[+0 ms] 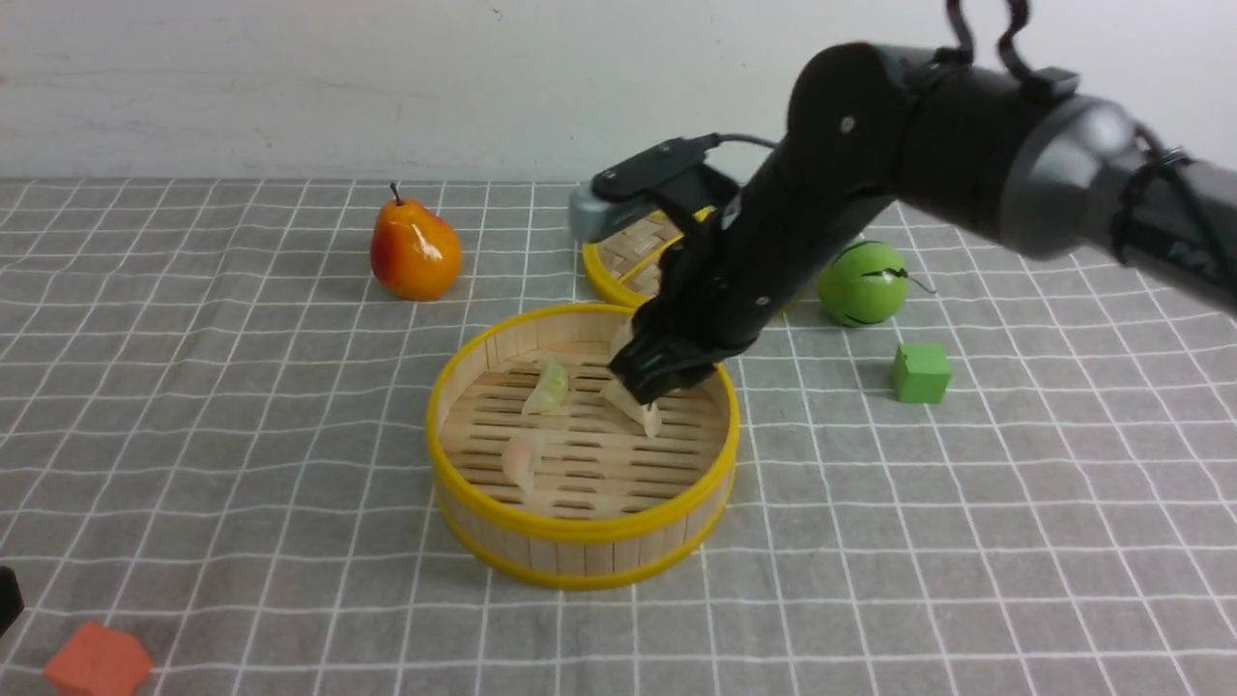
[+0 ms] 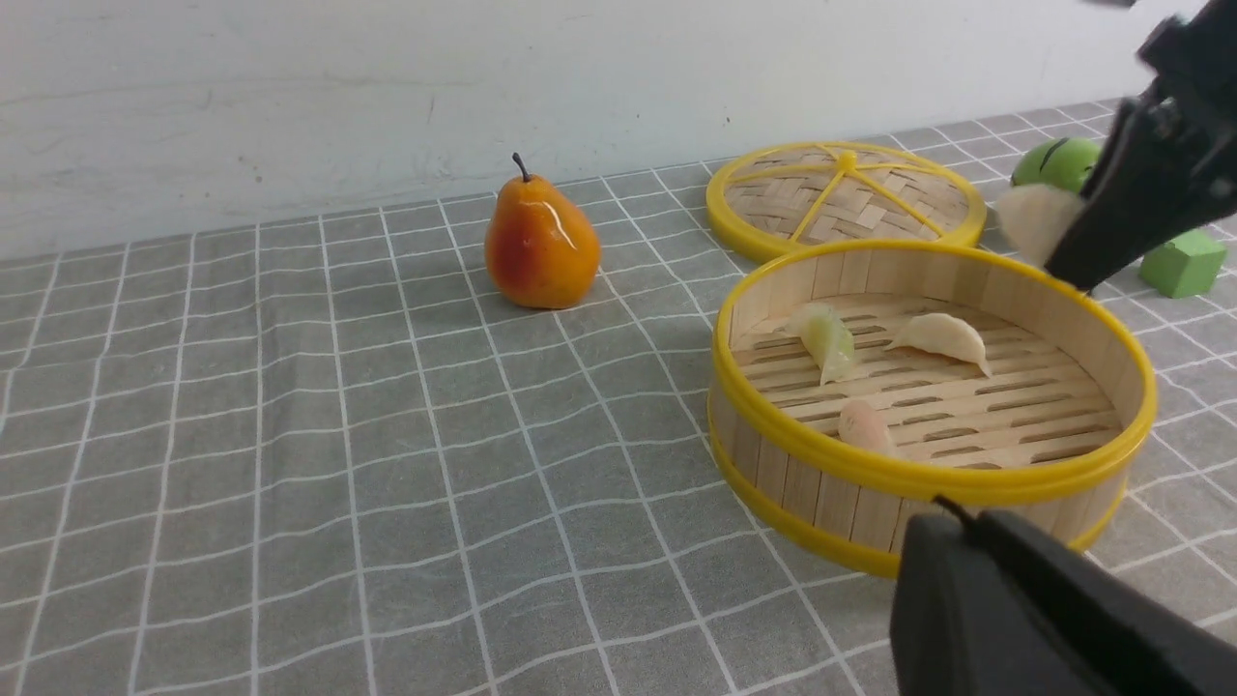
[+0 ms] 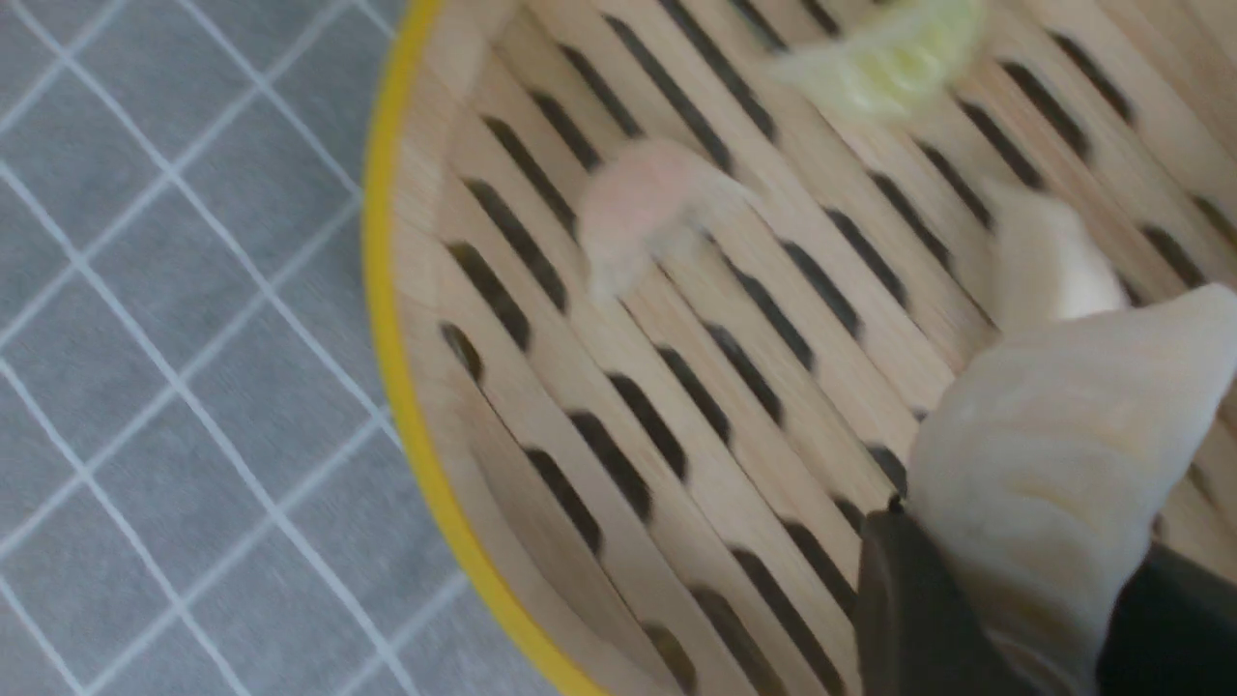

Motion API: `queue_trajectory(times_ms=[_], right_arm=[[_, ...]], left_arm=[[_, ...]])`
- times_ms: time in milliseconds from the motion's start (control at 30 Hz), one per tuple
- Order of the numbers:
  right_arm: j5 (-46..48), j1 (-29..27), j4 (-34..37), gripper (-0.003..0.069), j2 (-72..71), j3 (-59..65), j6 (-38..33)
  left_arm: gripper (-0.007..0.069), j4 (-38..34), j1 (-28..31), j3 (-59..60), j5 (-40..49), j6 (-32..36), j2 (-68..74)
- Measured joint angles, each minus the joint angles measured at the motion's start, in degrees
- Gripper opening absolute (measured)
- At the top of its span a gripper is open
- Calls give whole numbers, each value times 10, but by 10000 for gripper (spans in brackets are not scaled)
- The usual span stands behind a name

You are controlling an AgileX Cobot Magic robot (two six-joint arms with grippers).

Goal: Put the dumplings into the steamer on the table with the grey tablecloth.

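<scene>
The bamboo steamer (image 1: 580, 536) stands mid-table on the grey grid tablecloth (image 1: 193, 406). On its slatted floor lie a greenish dumpling (image 1: 549, 385), a pinkish dumpling (image 1: 522, 462) and a cream dumpling (image 1: 640, 414). My right gripper (image 1: 649, 379) hangs over the steamer's far right part, shut on the second cream dumpling (image 3: 1053, 425), which also shows in the left wrist view (image 2: 1036, 217) above the far rim. My left gripper (image 2: 966, 517) is shut and empty, high at the near left, short of the steamer (image 2: 928, 474). Only a black sliver of it (image 1: 6, 597) shows in the front view.
An orange-red pear (image 1: 414, 249) stands at the back left. The flat woven lid (image 1: 628, 261) lies behind the steamer, partly hidden by my right arm. A round green fruit (image 1: 862, 282) and a green cube (image 1: 920, 372) sit to the right. An orange cube (image 1: 97, 662) lies near left.
</scene>
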Motion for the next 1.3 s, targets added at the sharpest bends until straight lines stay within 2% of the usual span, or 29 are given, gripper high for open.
queue_trajectory(times_ms=[133,267,300,333,367,433,500,567,667,800,833,867,933,1033,1133,1167,1200,1267,1300], right_arm=[[-25,8,9,192,49,1,0],[-26,6,3,341,71,3,50],[-25,6,2,406,71,1,70],[-25,6,2,406,71,1,70],[-8,5,2,473,71,-11,87],[40,3,-2,532,67,-40,97],[108,1,-20,566,52,-79,101],[156,1,-45,568,29,-109,105],[183,1,-86,521,-40,-134,116],[157,1,-118,337,-203,-111,131],[155,1,-119,326,-203,-111,131],[134,1,-121,232,-262,-74,131],[94,1,-123,115,-333,1,128],[7,1,-131,0,-419,136,112],[-138,1,-160,-19,-511,335,96],[-160,1,-165,-19,-516,347,96],[-247,1,-181,-19,-556,445,94],[-322,1,-190,-19,-590,536,92],[-393,1,-192,-19,-612,600,92]], left_arm=[[-1,0,0,0,0,0,0],[2,4,0,0,0,0,0],[4,5,0,0,1,0,0],[4,5,0,0,1,0,0],[4,5,0,0,1,0,0],[6,6,0,0,1,0,0],[6,6,0,0,1,0,0],[6,6,0,0,2,0,0],[7,6,0,0,4,0,0],[15,6,0,0,11,0,0],[16,6,0,0,11,0,0],[17,6,0,0,15,0,0],[19,6,0,0,20,0,0],[20,6,0,0,23,0,0],[23,6,0,0,23,0,0],[24,6,0,0,23,0,0],[26,6,0,0,23,0,0],[28,6,0,0,23,0,0],[29,6,0,0,23,0,0]])
